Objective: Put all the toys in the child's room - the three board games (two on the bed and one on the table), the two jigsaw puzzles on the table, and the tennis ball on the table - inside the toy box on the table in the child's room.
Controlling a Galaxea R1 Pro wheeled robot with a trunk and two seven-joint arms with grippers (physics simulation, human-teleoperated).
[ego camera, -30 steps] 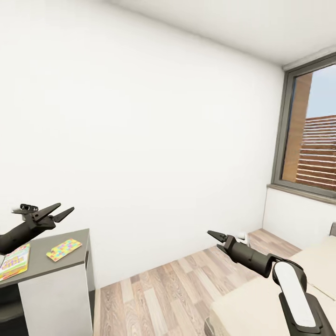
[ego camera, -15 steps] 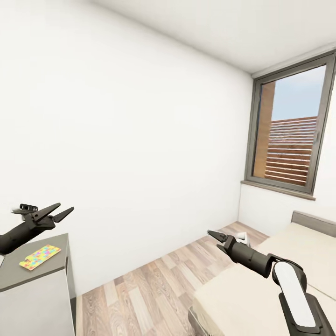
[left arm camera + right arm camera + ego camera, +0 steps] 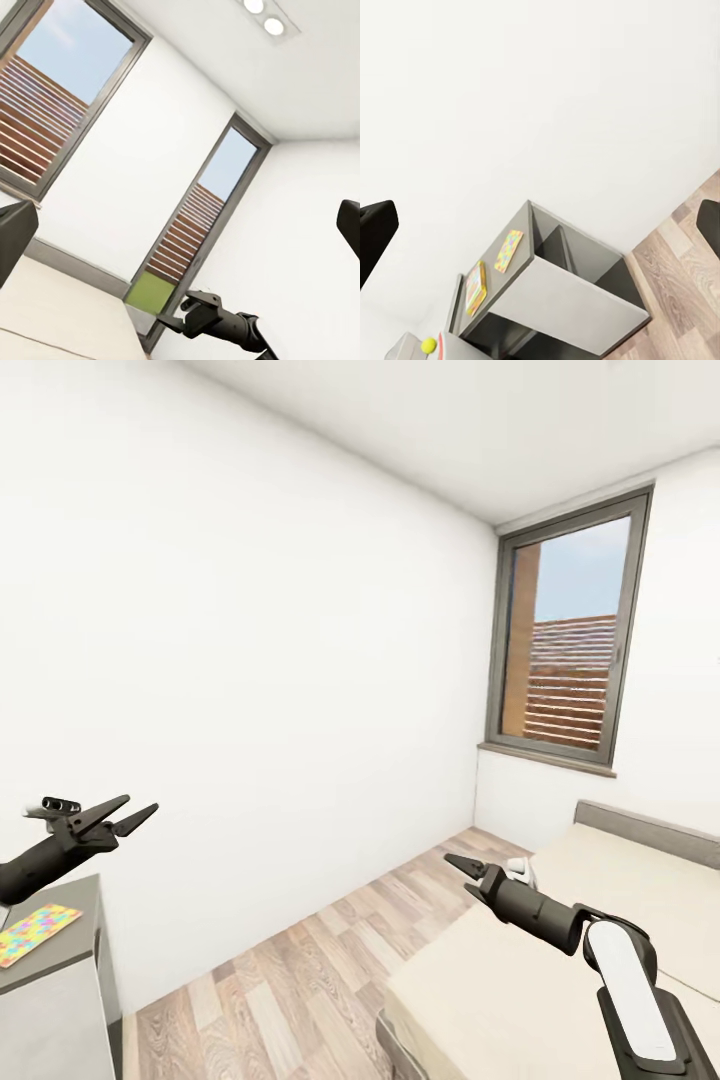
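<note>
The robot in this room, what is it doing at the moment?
It handles nothing right now. Both arms are raised in front of it, the left gripper and the right gripper with jaws open and empty. One jigsaw puzzle lies on a grey-topped cabinet below the left arm. The bed is under the right arm, and its visible part carries no toys.

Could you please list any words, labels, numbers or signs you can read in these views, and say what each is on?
None can be read.
The board game on the cabinet has a printed cover, but it is too small and blurred to read.
The jigsaw puzzle shows coloured pieces, no lettering.
</note>
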